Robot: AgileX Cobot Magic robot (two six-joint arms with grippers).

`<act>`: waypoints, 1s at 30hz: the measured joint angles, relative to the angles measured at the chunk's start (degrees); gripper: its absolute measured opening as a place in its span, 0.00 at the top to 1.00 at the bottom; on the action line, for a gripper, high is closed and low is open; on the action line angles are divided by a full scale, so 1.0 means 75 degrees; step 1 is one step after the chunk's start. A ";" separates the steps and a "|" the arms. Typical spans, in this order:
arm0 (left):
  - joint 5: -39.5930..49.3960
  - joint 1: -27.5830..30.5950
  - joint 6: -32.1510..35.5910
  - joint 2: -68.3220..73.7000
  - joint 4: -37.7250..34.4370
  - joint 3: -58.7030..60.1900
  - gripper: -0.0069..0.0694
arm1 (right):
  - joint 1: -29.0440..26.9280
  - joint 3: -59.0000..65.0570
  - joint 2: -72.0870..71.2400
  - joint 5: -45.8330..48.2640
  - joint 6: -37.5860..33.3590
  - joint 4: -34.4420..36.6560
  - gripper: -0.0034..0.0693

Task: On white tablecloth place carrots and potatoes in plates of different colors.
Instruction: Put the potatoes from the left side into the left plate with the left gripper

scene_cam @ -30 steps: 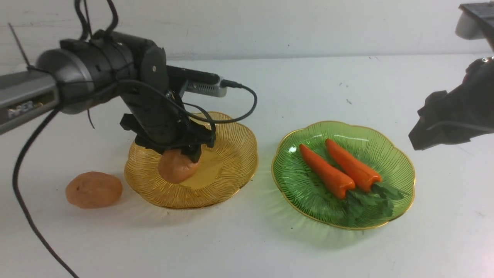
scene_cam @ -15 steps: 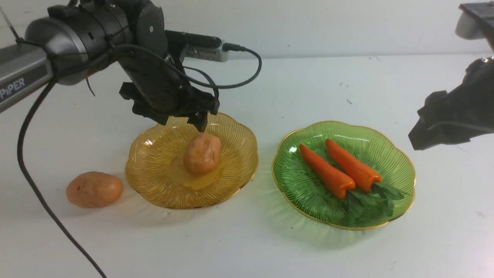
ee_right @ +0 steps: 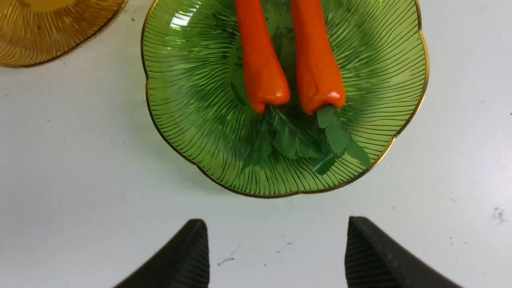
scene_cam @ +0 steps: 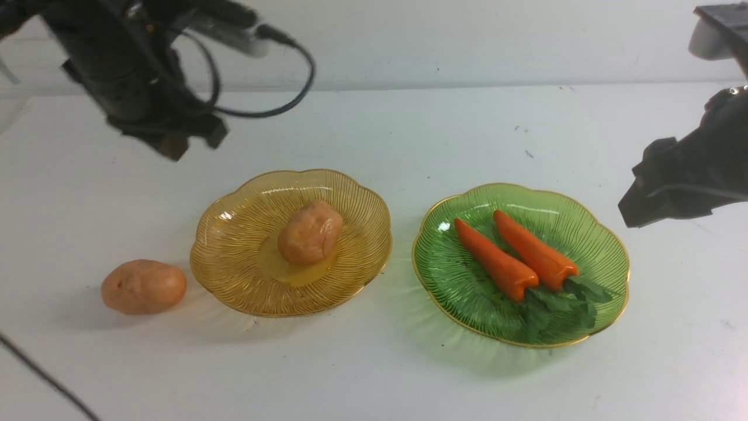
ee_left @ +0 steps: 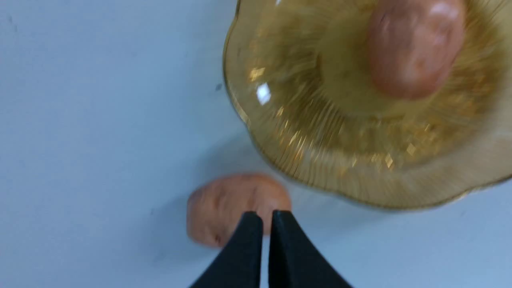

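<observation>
One potato (scene_cam: 144, 286) beside amber plate (scene_cam: 234, 287) rim, left pincer (ee_left: 266, 218) pressed together, right pincer (ee_right: 276, 224) spread

left plate (scene_cam: 234, 280): potato (scene_cam: 310, 233) | right plate (scene_cam: 602, 275): carrots (scene_cam: 497, 266) | cloth (scene_cam: 374, 374), leftmost: spare potato (scene_cam: 144, 286)

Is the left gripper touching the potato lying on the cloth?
Apart. The front view shows the left gripper raised high above that potato, clear of it.

The amber plate (scene_cam: 234, 275) and green plate (scene_cam: 596, 257) looked glossy, ribbed and translucent, with gold rims; the carrots (scene_cam: 495, 266) shone smooth, the potatoes (scene_cam: 144, 287) were matt and dimpled.
</observation>
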 joint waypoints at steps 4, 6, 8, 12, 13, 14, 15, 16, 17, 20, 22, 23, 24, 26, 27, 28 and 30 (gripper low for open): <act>0.0024 0.0766 0.0492 -0.0520 -0.0379 0.1236 0.89 | 0.0000 0.0000 0.0000 0.0000 0.0000 0.0031 0.37; 0.0055 0.1356 0.0854 -0.0751 -0.0829 0.2070 0.89 | 0.0000 0.0000 0.0000 0.0000 0.0000 0.0095 0.37; 0.0065 0.1615 0.1049 -0.0782 -0.1180 0.2401 0.89 | 0.0000 0.0000 0.0000 0.0000 0.0000 0.0116 0.37; 0.0033 0.1852 0.1565 -0.0622 -0.2089 0.2640 0.83 | 0.0000 0.0000 0.0000 0.0000 0.0000 0.0185 0.37; 0.0016 0.1861 0.1693 -0.0566 -0.2241 0.2640 0.80 | 0.0000 0.0000 0.0000 0.0000 0.0000 0.0194 0.37; 0.0009 0.1861 0.1836 -0.0465 -0.2381 0.2640 0.77 | 0.0000 0.0000 0.0000 0.0000 0.0000 0.0218 0.37; 0.0009 0.1861 0.1869 -0.0465 -0.2402 0.2640 0.76 | 0.0000 0.0000 0.0000 0.0000 0.0000 0.0217 0.37; -0.0013 0.1861 0.2064 -0.0328 -0.2490 0.2640 0.71 | 0.0000 0.0000 0.0000 0.0000 -0.0007 0.0233 0.37; -0.0047 0.1861 0.2242 -0.0205 -0.2475 0.2640 0.66 | 0.0000 0.0000 0.0000 0.0000 -0.0011 0.0233 0.37; -0.0117 0.1861 0.2856 0.0081 -0.2137 0.2640 0.45 | 0.0000 0.0000 0.0000 0.0000 -0.0011 0.0233 0.37; -0.0223 0.1861 0.3084 0.0149 -0.1977 0.2640 0.34 | 0.0000 0.0000 0.0000 0.0000 -0.0011 0.0233 0.37; -0.0407 0.1861 0.3246 0.0186 -0.1841 0.2640 0.28 | 0.0000 0.0000 0.0000 0.0000 -0.0011 0.0243 0.37; -0.0674 0.1861 0.3462 0.0203 -0.1695 0.2640 0.21 | 0.0000 0.0000 0.0000 0.0000 -0.0011 0.0282 0.37; -0.1320 0.1861 0.3934 0.0204 -0.1537 0.2640 0.11 | 0.0000 0.0000 0.0000 0.0000 -0.0037 0.0342 0.37; -0.1602 0.1861 0.4247 0.0223 -0.1529 0.2640 0.08 | 0.0000 0.0000 0.0000 0.0000 -0.0037 0.0366 0.37; -0.1802 0.1861 0.4467 0.0259 -0.1529 0.2640 0.06 | 0.0000 0.0000 0.0000 0.0000 -0.0043 0.0407 0.37; -0.1885 0.1861 0.4894 0.0401 -0.1529 0.2640 0.05 | 0.0000 0.0000 0.0000 0.0000 -0.0062 0.0459 0.37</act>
